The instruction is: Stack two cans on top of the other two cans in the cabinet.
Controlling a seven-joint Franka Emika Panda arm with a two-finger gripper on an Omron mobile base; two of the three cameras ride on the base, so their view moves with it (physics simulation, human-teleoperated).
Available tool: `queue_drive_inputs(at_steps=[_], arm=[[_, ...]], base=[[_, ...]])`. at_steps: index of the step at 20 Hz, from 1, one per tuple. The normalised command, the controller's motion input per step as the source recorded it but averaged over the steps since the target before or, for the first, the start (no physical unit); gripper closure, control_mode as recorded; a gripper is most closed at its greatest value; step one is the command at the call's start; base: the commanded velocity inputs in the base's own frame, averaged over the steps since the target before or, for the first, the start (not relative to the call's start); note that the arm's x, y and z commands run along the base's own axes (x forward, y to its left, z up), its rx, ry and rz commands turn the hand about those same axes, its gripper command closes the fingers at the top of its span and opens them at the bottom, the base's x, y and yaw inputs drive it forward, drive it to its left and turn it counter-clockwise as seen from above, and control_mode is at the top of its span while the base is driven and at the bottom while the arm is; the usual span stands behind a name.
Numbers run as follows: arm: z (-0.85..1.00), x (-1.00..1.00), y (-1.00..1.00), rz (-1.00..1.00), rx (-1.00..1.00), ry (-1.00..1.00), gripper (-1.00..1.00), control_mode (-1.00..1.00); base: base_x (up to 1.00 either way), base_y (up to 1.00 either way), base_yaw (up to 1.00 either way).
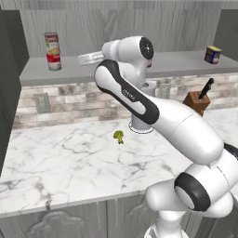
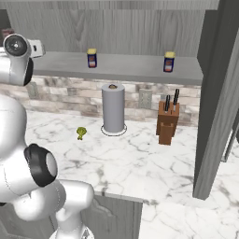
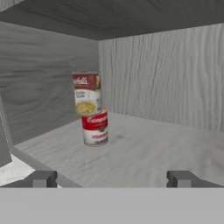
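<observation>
The red-and-yellow can [image 3: 86, 93] sits a little askew on the red-and-white can [image 3: 95, 127] at the left end of the cabinet shelf [image 1: 176, 62]. The gripper [image 3: 112, 178] hangs empty, jaws wide, facing that stack, so a careless swing could topple it. The two blue cans [image 2: 92, 58] [image 2: 169, 61] stand well apart, unstacked

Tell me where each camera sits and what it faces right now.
Left base view: behind-left, facing the cabinet shelf; the arm crosses it.
Right base view: behind-right, facing the paper-towel roll and blue cans; arm at left.
Hand view: inside the cabinet, open gripper facing the stacked cans.
Left and hand views share that stack.
</observation>
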Motion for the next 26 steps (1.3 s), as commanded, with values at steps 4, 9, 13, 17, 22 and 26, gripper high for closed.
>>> queue_drive_inputs(at_steps=[4, 9, 13, 17, 22, 26], arm=[[0.00, -0.11, -0.46, -0.15, 0.00, 0.06, -1.00, -1.00], [0.00, -0.06, -0.47, -0.14, 0.00, 0.06, -1.00, -1.00], [0.00, -0.10, -0.45, -0.14, 0.00, 0.06, -1.00, -1.00], [0.00, -0.15, -0.44, -0.13, 0.00, 0.05, -1.00, -1.00], [0.00, -0.15, -0.47, -0.10, 0.00, 0.03, -1.00, -1.00], [0.00, -0.14, -0.51, -0.10, 0.00, 0.03, -1.00, -1.00]], base=[[0.00, 0.00, 0.00], [0.00, 0.00, 0.00], [0.00, 0.00, 0.00], [0.00, 0.00, 0.00], [0.00, 0.00, 0.00], [0.00, 0.00, 0.00]])
